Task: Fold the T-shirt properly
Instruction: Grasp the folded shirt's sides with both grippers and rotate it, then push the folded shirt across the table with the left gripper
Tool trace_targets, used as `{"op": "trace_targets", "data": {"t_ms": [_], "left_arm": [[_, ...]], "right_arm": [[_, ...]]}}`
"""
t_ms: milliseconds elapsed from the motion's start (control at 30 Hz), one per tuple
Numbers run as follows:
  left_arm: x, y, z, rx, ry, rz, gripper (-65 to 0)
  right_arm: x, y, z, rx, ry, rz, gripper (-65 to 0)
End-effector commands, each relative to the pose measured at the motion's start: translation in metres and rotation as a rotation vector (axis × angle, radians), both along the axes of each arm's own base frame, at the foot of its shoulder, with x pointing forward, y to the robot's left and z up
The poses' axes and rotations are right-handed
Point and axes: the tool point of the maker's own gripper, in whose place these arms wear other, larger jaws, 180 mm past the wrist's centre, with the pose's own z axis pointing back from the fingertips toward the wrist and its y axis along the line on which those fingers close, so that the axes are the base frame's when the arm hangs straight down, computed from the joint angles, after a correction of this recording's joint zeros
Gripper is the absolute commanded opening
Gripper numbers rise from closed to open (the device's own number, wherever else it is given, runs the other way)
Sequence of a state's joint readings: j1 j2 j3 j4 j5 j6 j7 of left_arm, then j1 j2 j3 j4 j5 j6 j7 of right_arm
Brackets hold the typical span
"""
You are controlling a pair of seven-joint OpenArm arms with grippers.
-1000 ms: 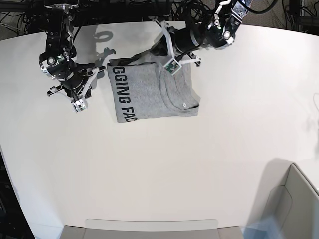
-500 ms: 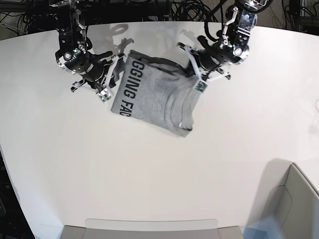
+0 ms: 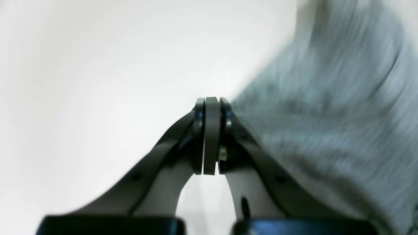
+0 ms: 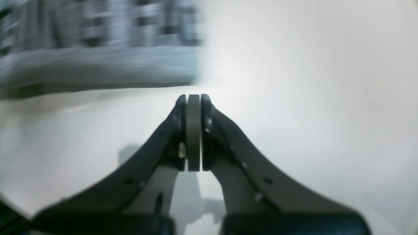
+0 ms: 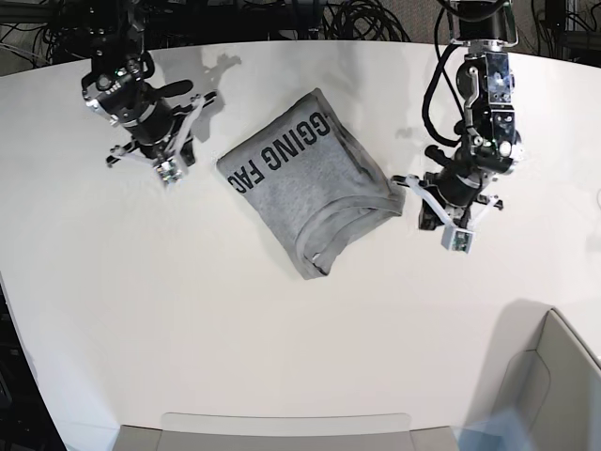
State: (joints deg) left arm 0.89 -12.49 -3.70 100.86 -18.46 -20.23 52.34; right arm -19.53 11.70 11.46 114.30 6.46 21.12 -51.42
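The heather-grey T-shirt (image 5: 305,183) lies folded into a compact rectangle, turned diagonally, on the white table (image 5: 282,329). Black lettering runs along its upper left edge and the collar faces the lower right. My left gripper (image 5: 413,188) is shut and empty, just off the shirt's right corner; in the left wrist view (image 3: 211,104) the blurred shirt (image 3: 326,114) lies right beside its tips. My right gripper (image 5: 192,117) is shut and empty, left of the shirt; in the right wrist view (image 4: 193,99) the blurred lettered edge (image 4: 98,58) sits ahead to the left.
A grey box (image 5: 554,376) stands at the front right corner. A flat grey tray edge (image 5: 282,427) runs along the front. Dark cables and frame (image 5: 310,14) sit behind the table's back edge.
The folded shirt has turned and slid forward to a diagonal lie. The left gripper has pulled away to the shirt's right and forward. The right gripper has drawn back to the left.
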Motion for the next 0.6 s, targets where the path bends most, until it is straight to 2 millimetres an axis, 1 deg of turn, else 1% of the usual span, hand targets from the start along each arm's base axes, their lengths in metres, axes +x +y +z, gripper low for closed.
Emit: {"op": "trace_targets", "data": {"t_ms": [0,33,67,100,200,267,333,367,433,467,500,567], "left_arm": [[0.010,0.000,0.026,-0.011,-0.085,0.007,-65.0],[0.009,-0.007,0.033,-0.012,-0.102,-0.008,-65.0],[0.005,-0.016,0.036,-0.015,-0.110,-0.032,-65.0],[-0.003,-0.032,0.034,-0.021,-0.102,-0.072,-65.0],[-0.032,-0.098,0.018,-0.052,-0.054,-0.257,-65.0],[-0.057,-0.140,0.008,-0.075,-0.013,-0.383,-65.0],[-0.083,-0.182,0.004,-0.106,0.013,-0.512,-65.0],[-0.094,-0.198,0.004,-0.116,0.019,-0.563,-65.0],[-0.112,-0.222,0.004,-0.132,0.031,-0.645,-65.0],[-0.120,-0.231,0.002,-0.131,0.041,-0.680,-65.0],[-0.128,-0.236,-0.005,-0.114,0.060,-0.706,-65.0],[-0.135,-0.237,-0.022,-0.044,0.090,-0.735,-65.0]], "right_arm": [[0.009,-0.009,0.013,-0.007,-0.050,-0.015,-65.0],[0.012,-0.022,0.016,-0.019,-0.061,-0.051,-65.0],[0.013,-0.033,0.019,-0.029,-0.068,-0.081,-65.0],[0.016,-0.043,0.023,-0.038,-0.083,-0.109,-65.0],[0.019,-0.069,0.029,-0.061,-0.101,-0.182,-65.0],[0.019,-0.083,0.033,-0.075,-0.109,-0.220,-65.0],[0.018,-0.094,0.035,-0.088,-0.114,-0.244,-65.0],[0.017,-0.098,0.033,-0.090,-0.110,-0.253,-65.0],[0.016,-0.102,0.031,-0.093,-0.102,-0.264,-65.0],[0.016,-0.102,0.031,-0.093,-0.101,-0.264,-65.0],[0.016,-0.102,0.030,-0.092,-0.100,-0.263,-65.0],[0.016,-0.101,0.030,-0.091,-0.098,-0.262,-65.0]]}}
